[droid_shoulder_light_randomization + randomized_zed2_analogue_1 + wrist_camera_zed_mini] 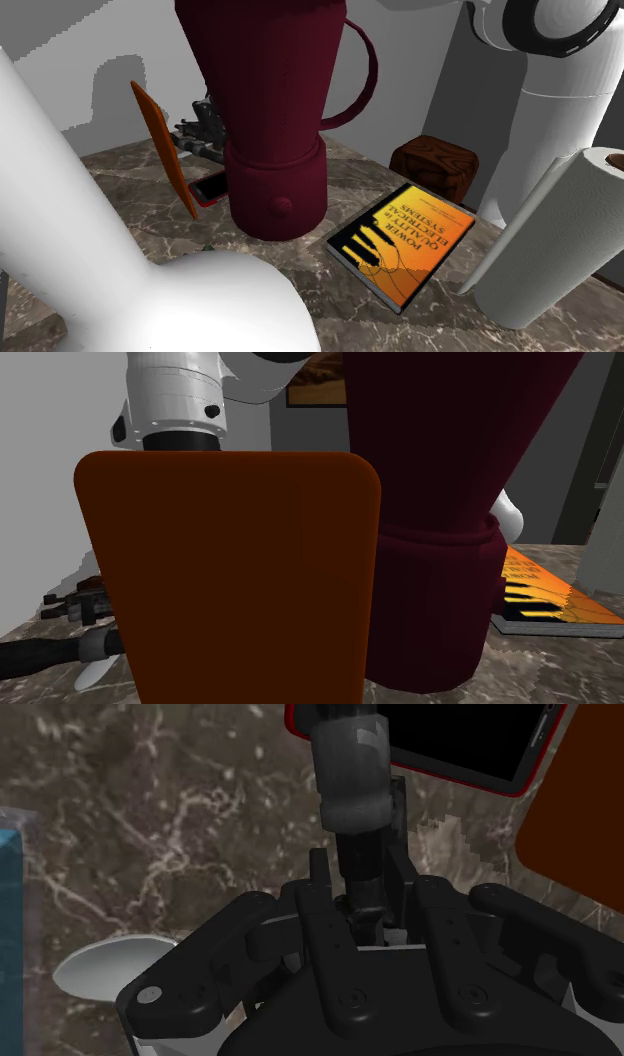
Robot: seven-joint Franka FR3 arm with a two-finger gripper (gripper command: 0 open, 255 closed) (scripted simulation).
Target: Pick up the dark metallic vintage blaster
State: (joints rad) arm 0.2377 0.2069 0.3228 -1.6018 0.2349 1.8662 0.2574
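**A:** Where is the blaster (350, 784) sitting?

**B:** In the wrist view it is lying lengthwise between the gripper's fingers, over the marbled counter (150, 824). Its grey barrel is pointing away towards a red-edged phone (450, 734). In the shoulder view it is showing at the 9 o'clock side of a big maroon pitcher (270, 120), just behind a tilted orange board (160, 140).

**A:** And what is the gripper (360, 884) doing?

**B:** It is closing in. Its two black fingers are standing either side of the blaster's dark shaft, with a gap showing between the left one and the shaft. I am not yet reading that as a clasp on the blaster.

**A:** Is the blaster hanging off the counter?

**B:** I cannot tell.

**A:** What else is lying about?

**B:** In the shoulder view the phone is lying at the pitcher's 8 o'clock, beside the board's foot. An orange book (405, 240) is lying flat at the pitcher's 4 o'clock. A brown box (435, 165) is sitting at its 3 o'clock, and a white paper roll (550, 240) is leaning at the book's 3 o'clock. In the second exterior view the board is standing in front, and the blaster is peeking out at its 9 o'clock.
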